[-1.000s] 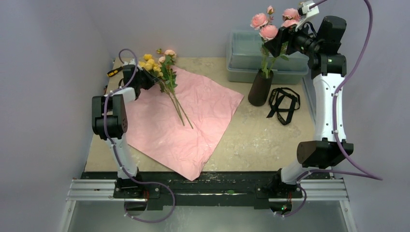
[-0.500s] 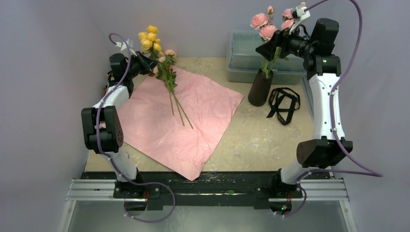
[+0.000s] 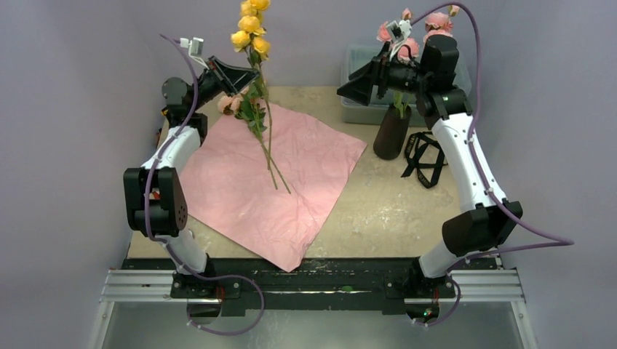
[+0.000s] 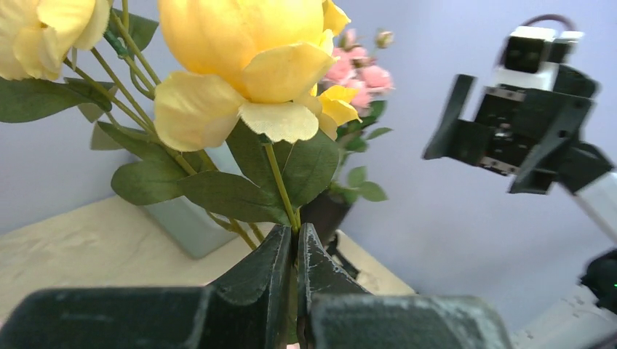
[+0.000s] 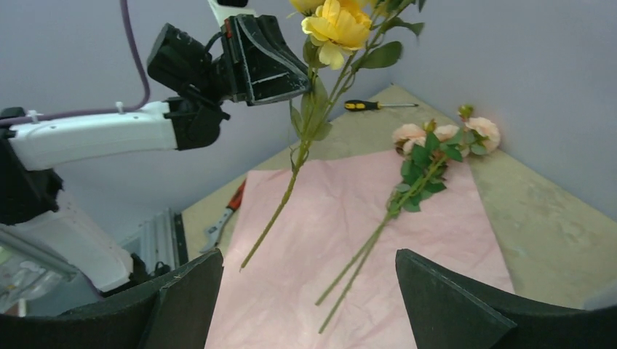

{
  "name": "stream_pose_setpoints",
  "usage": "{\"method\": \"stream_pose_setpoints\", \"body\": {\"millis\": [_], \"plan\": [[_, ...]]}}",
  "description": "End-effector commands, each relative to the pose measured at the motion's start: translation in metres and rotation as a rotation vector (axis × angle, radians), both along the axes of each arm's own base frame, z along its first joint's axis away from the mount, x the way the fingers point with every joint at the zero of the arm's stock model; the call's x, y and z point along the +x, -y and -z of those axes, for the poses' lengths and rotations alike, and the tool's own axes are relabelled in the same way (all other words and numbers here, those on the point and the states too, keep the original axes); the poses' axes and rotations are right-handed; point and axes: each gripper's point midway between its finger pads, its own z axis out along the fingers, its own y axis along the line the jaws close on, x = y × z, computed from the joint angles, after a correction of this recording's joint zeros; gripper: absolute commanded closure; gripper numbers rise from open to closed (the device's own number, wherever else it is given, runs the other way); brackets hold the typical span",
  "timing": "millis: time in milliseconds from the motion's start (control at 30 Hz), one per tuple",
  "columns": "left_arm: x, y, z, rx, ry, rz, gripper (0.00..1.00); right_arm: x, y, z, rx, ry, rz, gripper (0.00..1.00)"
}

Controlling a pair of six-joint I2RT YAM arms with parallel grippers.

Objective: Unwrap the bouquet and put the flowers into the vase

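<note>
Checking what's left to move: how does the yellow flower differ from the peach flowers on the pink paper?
The yellow flower is held up by the shut left gripper; the peach flowers lie flat on the paper, untouched. Its blooms are yellow; theirs peach-pink. Both have long green stems with leaves, and neither is in the vase.

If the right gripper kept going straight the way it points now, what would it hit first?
Probably the yellow flower held up by the left gripper, straight ahead in its wrist view. The peach-pink flowers on the pink paper lie below that line; depth is unclear.
</note>
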Motion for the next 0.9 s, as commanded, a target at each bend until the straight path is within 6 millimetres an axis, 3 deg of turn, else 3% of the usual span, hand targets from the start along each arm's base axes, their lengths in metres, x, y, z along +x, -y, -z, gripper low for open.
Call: {"method": "stream_pose_setpoints", "body": {"millis": [0,200,367,533,667,867], "plan": [[-0.069,0.039,-0.088,-0.11,0.196,0.245,1.0,-0.026,-0.02,-0.054,0.129,0.093,-0.1,0.08],[-0.126,0.097,-0.115,-0.099,0.283,0.449,1.0,-0.023,-0.039,-0.064,0.254,0.016,-0.177,0.09],[-0.143,0.114,-0.135,-0.1,0.324,0.502,1.0,-0.03,-0.047,-0.081,0.308,0.033,-0.253,0.1],[-0.171,0.135,-0.149,-0.078,0.389,0.581,1.0,-0.037,-0.053,-0.077,0.314,0.01,-0.293,0.14],[-0.183,0.145,-0.149,-0.075,0.395,0.622,1.0,-0.043,-0.056,-0.077,0.321,0.01,-0.317,0.2],[-0.184,0.15,-0.145,-0.073,0.393,0.635,1.0,-0.053,-0.059,-0.089,0.327,0.023,-0.352,0.27]]}}
